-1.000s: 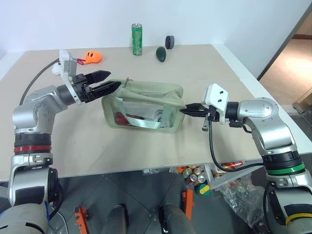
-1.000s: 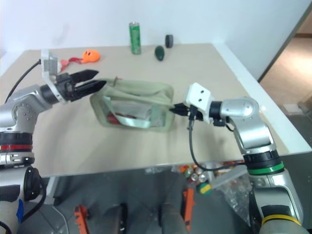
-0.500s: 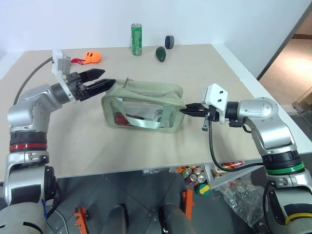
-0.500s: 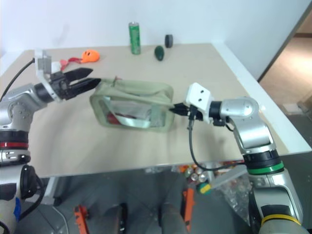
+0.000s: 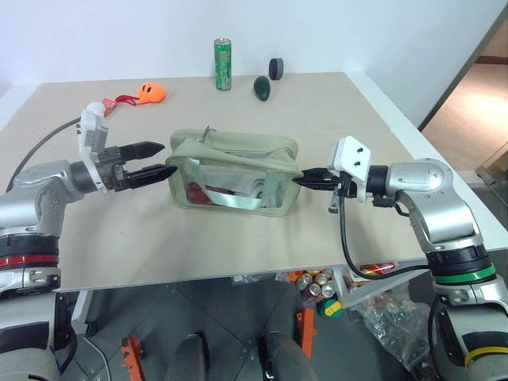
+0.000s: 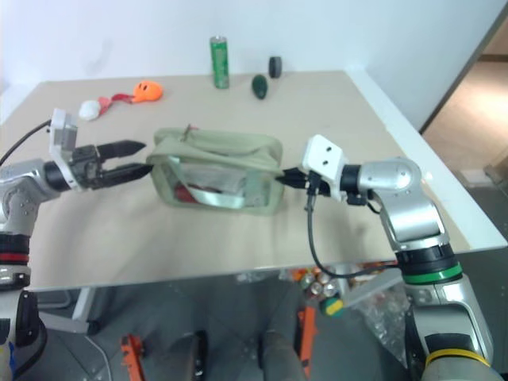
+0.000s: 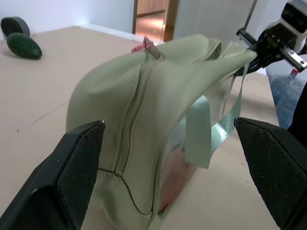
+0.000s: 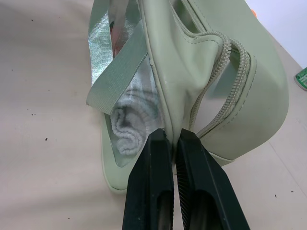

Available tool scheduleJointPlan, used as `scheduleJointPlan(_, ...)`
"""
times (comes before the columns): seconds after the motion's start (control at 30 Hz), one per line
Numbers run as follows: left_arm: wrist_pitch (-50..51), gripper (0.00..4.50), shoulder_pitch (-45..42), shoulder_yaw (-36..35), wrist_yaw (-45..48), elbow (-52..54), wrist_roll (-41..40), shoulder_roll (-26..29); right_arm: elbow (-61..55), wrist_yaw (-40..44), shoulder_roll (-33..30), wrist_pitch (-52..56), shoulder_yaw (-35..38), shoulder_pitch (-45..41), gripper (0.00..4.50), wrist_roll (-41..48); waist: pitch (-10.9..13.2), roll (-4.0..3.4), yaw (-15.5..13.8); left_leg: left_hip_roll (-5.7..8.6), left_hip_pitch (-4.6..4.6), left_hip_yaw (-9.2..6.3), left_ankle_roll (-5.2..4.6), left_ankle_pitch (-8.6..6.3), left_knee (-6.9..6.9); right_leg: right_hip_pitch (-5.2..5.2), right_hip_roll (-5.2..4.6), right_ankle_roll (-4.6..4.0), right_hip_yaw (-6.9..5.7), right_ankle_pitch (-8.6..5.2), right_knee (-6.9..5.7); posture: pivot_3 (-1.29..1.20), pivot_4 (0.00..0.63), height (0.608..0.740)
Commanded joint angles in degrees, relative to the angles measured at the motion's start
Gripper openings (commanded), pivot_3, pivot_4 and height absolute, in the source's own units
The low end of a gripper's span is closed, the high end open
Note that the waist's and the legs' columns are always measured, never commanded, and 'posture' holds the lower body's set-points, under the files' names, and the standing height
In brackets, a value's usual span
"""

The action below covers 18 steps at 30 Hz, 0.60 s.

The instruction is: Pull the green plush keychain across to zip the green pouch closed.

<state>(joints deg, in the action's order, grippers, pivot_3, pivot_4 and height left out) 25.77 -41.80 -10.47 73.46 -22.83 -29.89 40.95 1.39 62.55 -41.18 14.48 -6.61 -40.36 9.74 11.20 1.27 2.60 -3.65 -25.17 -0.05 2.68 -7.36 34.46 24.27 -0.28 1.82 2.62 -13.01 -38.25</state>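
Right gripper point(image 5: 305, 179) pinches green pouch point(image 5: 238, 159) end (keychain seemingly hidden).

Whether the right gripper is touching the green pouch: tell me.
Touching. The right wrist view shows the right gripper shut on the green pouch, pinching its end fabric.

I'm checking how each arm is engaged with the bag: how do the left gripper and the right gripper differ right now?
The left gripper is open, its black fingers spread either side of the green pouch's end without gripping it; the right gripper is shut, pinching the pouch's fabric at the opposite end. In the head views the left gripper's tips sit just off the pouch, while the right's tips are on it. Both point inward at the pouch, above the table.
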Motion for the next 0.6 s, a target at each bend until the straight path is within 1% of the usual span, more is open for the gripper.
scheduleJointPlan(0.03,-1.2,4.47,-0.5,1.0,-0.6,-0.1,1.1,-0.7,-0.8,0.2,0.0,-0.5,0.2,-1.2,0.00,-0.1,0.0,0.00,0.0,0.00,0.00,0.00,0.00,0.00,0.00,0.00,0.00,0.00,0.00,0.00,0.00,0.00,0.150,0.740)
scheduleJointPlan(0.23,-1.0,4.47,-1.4,2.0,-1.7,-0.9,2.1,-2.0,-1.1,0.1,-0.2,-0.4,0.2,-1.0,0.00,-0.1,0.0,0.00,0.0,0.00,0.00,0.01,0.00,0.00,0.00,0.00,0.01,0.01,0.01,0.01,0.00,0.00,0.150,0.740)
scheduleJointPlan(0.33,-2.5,3.70,-2.8,1.3,-4.7,-3.0,2.7,-3.7,-1.4,0.0,-0.4,-0.3,0.3,-0.7,0.00,-0.1,0.0,0.01,0.0,0.00,0.00,0.01,0.00,0.00,0.01,0.00,0.00,0.02,0.02,0.01,0.00,0.00,0.150,0.740)
scheduleJointPlan(0.37,-2.5,3.38,-3.0,1.0,-4.7,-2.8,2.4,-3.9,-1.5,0.0,-0.4,-0.3,0.3,-0.6,0.00,-0.2,0.0,0.03,0.0,0.00,0.00,0.01,0.00,0.00,0.01,0.00,0.00,0.03,0.02,0.02,0.00,0.00,0.150,0.740)
scheduleJointPlan(0.43,-2.1,2.62,-2.9,0.7,-4.6,-1.5,1.8,-3.8,-1.5,-0.1,-0.5,-0.2,0.4,-0.5,0.00,-0.2,0.0,0.03,0.1,0.00,0.00,0.03,0.00,0.00,0.03,0.00,0.00,0.05,0.05,0.03,0.00,0.00,0.150,0.740)
scheduleJointPlan(0.47,-1.9,2.40,-2.8,0.6,-4.3,-1.1,1.6,-3.6,-1.5,-0.1,-0.5,-0.2,0.4,-0.5,0.00,-0.2,0.0,0.03,0.1,0.00,0.00,0.04,0.00,0.00,0.02,0.01,0.00,0.04,0.06,0.03,0.00,0.00,0.150,0.740)
scheduleJointPlan(0.5,-1.6,1.97,-2.6,0.5,-3.9,-0.6,1.3,-3.2,-1.5,-0.1,-0.5,-0.2,0.4,-0.5,0.00,-0.2,0.0,0.03,0.1,0.00,0.00,0.04,0.00,0.00,0.02,0.01,0.01,0.04,0.06,0.03,0.00,0.00,0.150,0.740)
scheduleJointPlan(0.53,-1.2,1.68,-2.4,0.4,-3.6,-0.1,1.0,-2.9,-1.5,-0.1,-0.6,-0.2,0.4,-0.5,0.00,-0.2,0.0,0.03,0.1,0.00,0.00,0.04,0.00,0.00,0.01,0.01,0.01,0.04,0.05,0.03,0.00,0.00,0.150,0.740)
scheduleJointPlan(0.6,0.2,0.93,-1.9,-0.1,-2.6,1.4,-0.2,-2.0,-1.5,-0.1,-0.6,-0.3,0.4,-0.5,0.00,-0.2,0.0,0.03,0.1,0.00,0.00,0.04,0.00,0.00,0.01,0.01,0.01,0.04,0.06,0.03,0.00,0.00,0.150,0.740)
